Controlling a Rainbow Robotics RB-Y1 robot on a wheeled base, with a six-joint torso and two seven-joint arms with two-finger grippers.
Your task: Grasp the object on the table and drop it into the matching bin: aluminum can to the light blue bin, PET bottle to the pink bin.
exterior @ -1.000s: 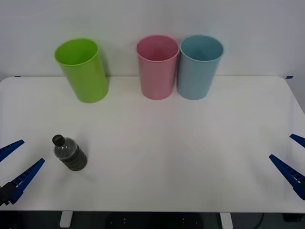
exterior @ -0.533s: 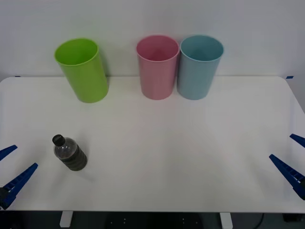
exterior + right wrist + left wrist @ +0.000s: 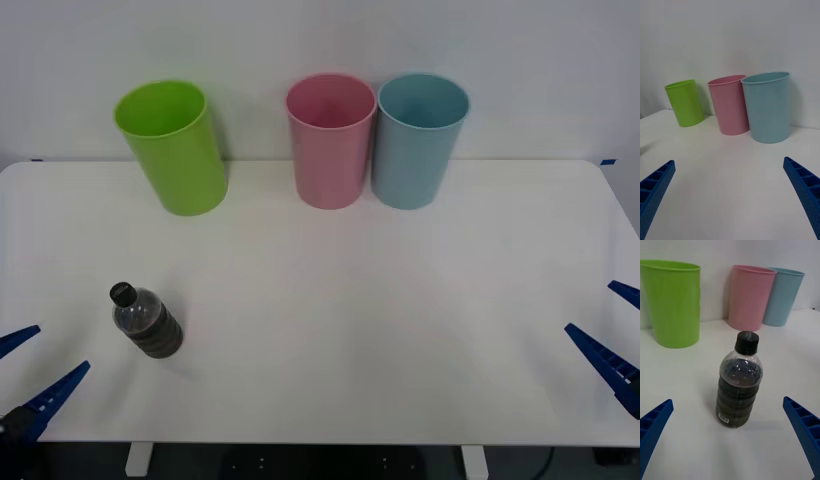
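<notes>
- The bottle stands upright on the white table, near the robot's front left corner and well apart from the bins; I take it to be the thing to pick up.
- It is small, clear and ribbed, with a black screw cap and dark contents filling most of its body, so a squeeze on the ribbed middle looks the safest hold.
- The left gripper hovers just beside the bottle at the table's edge, fingers spread wide and holding nothing; from its wrist the bottle sits squarely between them, probably lined up for a grasp.
- The right gripper waits at the far right edge, also spread and empty.
- Three smooth, tapered plastic bins line the back: green bin, pink bin, and light blue bin touching or nearly touching the pink one.
- The pink bin would be the bottle's target.
</notes>
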